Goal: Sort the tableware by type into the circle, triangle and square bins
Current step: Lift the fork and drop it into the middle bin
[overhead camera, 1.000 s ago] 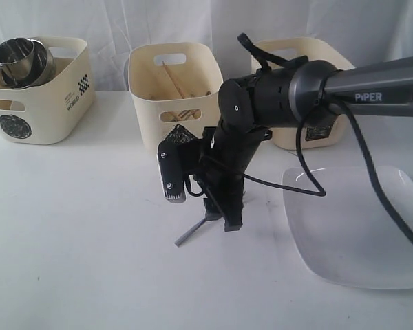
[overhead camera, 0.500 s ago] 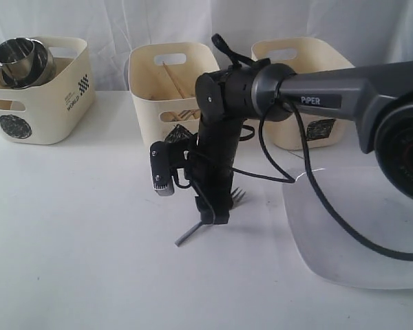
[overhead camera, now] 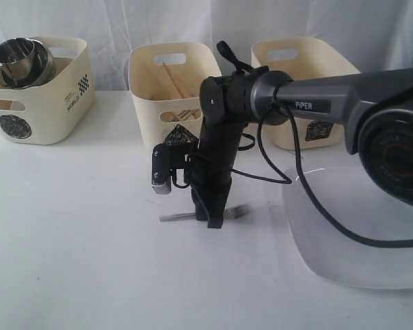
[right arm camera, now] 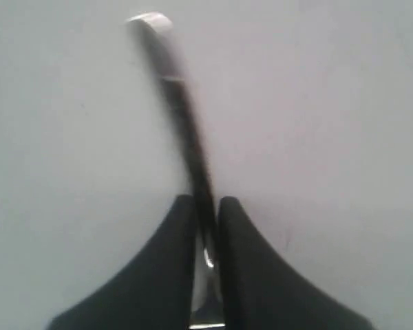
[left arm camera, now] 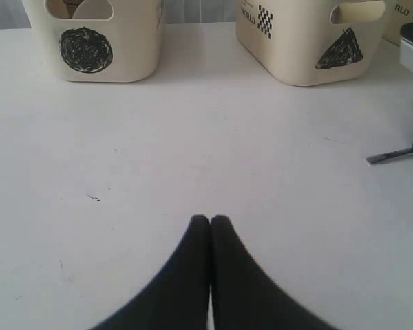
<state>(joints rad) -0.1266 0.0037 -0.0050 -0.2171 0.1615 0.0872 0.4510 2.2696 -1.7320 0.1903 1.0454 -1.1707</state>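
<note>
White tabletop, centre: right gripper (overhead camera: 217, 221) clamps a steel cutlery piece (overhead camera: 175, 216) lying flat before the triangle bin (overhead camera: 148, 103); left gripper (left arm camera: 210, 221) fingers together, empty; pickup in hand; next, seemingly, a lift into that far bin.

Exterior cam: raised, in front of table (overhead camera: 76, 261), mid distance, faces circle bin (overhead camera: 38, 89) and triangle bin (overhead camera: 173, 96) along top of frame.
Left wrist cam: low over table, faces both bin fronts past left gripper (left arm camera: 210, 221).
Right wrist cam: very near, faces down onto fork (right arm camera: 182, 117).
Shared: both bins in exterior and left wrist; fork in all three.
</note>
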